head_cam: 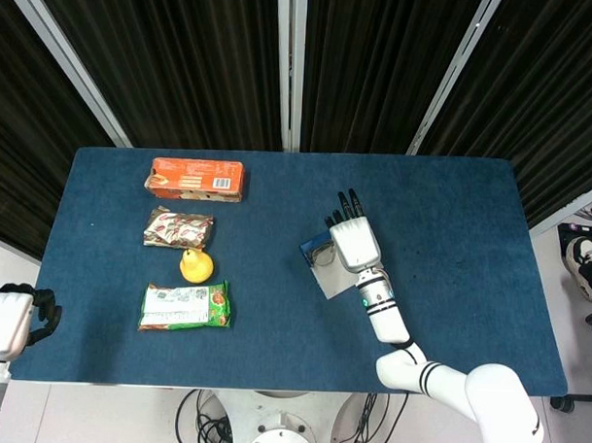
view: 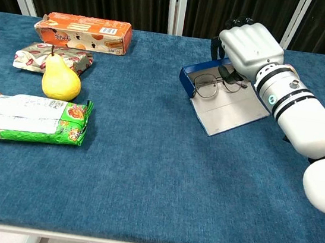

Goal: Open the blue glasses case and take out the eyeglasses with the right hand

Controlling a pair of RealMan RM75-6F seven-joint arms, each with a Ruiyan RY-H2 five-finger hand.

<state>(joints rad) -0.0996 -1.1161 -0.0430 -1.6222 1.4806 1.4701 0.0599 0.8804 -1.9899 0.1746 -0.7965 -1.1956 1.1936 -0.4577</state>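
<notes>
Blue-walled and lying open, the case (view: 227, 106) sat right of centre on the table (view: 143, 173), its grey lid flat on the near side and its blue tray on the far side. Glasses (view: 210, 86) lay across the tray's near edge, one lens to the left and the other to the right, partly over the grey lid. A white right hand (view: 251, 46) hung over the case's far right corner, palm down, its dark fingers (head_cam: 347, 202) pointing away toward the far side of the table. In the chest view, dark fingertips curled down at the right end of the glasses, touching or just beside the frame; whether they actually pinched it could not be told. From the head view the hand covered most of the case, leaving only the tray's left end and a corner of the lid in sight.

At the near left, off the table's edge, the left hand (head_cam: 10, 320) rested with fingers curled in and nothing in them.

Well apart on the left lay an orange box (view: 83, 32) at the far side, a foil pack (view: 45, 57), a pear (view: 60, 81) standing against it, and a green packet (view: 30, 117) nearest.
</notes>
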